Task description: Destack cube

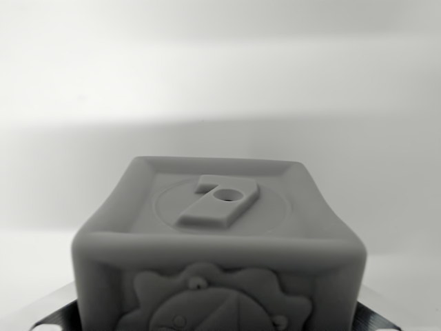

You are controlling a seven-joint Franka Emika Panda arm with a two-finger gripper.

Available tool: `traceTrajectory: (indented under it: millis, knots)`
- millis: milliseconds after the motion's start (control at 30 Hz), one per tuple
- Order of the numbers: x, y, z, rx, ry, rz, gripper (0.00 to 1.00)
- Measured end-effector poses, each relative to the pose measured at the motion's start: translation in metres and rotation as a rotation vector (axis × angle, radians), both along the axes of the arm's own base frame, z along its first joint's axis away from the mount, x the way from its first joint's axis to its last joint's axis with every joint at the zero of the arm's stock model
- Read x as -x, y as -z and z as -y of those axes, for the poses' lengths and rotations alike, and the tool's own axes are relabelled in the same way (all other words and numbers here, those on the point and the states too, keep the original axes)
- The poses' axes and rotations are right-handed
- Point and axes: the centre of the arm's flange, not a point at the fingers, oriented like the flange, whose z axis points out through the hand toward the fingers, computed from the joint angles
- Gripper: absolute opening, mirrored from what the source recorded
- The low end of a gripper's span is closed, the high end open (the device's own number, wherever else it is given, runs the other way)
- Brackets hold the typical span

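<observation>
A: Since the camera rides on the wrist, what sits nearest the lens?

B: Two dark ribbed fingertips (58, 318), one at each bottom corner of the wrist view. They belong to the claw (219, 321), and the cube (219, 238) fills the space between them.

A: Is the claw closed on it?

B: It looks that way. Each fingertip lies flush against a side wall of the cube, with no gap visible at either edge, so I judge the claw is clamped on it, held about as wide as the cube itself. The contact sits at the frame's very edge, though, so it is a judgement.

A: Why grip it by the sides?

B: Probably because the flat side walls give the ribbed pads a square purchase and leave the top and front free.

A: Describe the cube.

B: Pale grey and soft-edged. Its front face carries a raised scalloped emblem, cut off by the frame. Its top face has a raised rim, a circle and a moulded numeral seven with a small hole.

A: And beyond it?

B: Only a blurred pale background with a darker band across the middle. No table, no second cube. Whether this cube has left its stack, I cannot tell.
</observation>
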Motion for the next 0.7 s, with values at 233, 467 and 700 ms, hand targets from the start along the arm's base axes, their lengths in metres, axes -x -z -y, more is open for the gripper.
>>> traceTrajectory:
  millis: [233,467,700]
  knots:
    - [0.000,0.010,0.000,-0.001,0.000,0.001,0.00]
    - [0.000,0.017,0.000,-0.001,0.001,0.000,0.00]
    - [0.000,0.019,0.000,-0.001,0.000,0.001,0.00]
